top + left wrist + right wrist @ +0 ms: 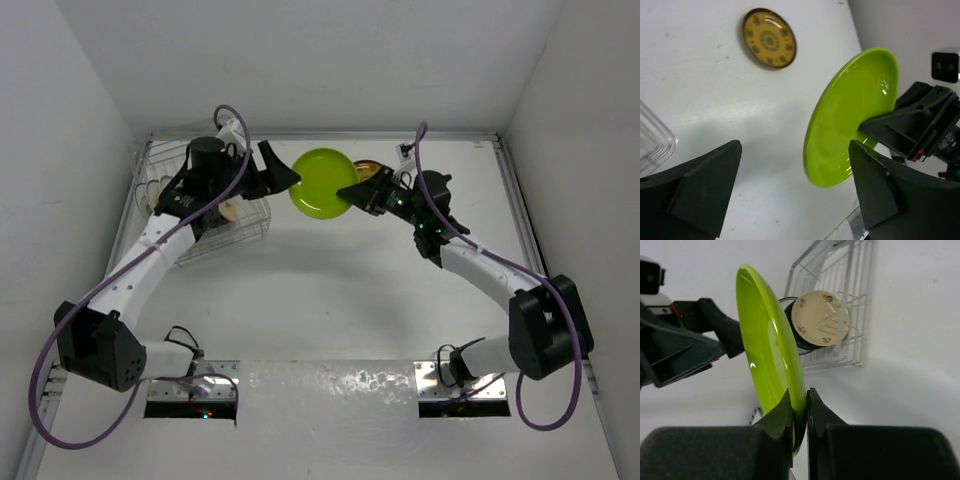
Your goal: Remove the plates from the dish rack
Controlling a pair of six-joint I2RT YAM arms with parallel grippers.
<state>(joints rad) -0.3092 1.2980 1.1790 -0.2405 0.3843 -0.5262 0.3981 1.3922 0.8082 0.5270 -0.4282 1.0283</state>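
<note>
Lime plate (322, 183), pinched by the right gripper (355, 193), hangs above the white walled-in table (330, 300); left gripper (282, 168) gapes.

Green plate (322, 183): plain lime, glossy, no pattern. Yellow-brown plate (769, 38): dark brown rim, small darker motifs in rings round a centre medallion. Cream plate (820, 317): a few red & green floral marks. Black plate (796, 336) just behind it: plain, as far as it shows. Rack (840, 270): silver-white wire. Tabletop (330, 300): white w/ faint specks. Left claw (795, 150) & right claw (799, 396): matt black. Arms (150, 255): white w/ black joints; cables (45, 400) purple.
</note>
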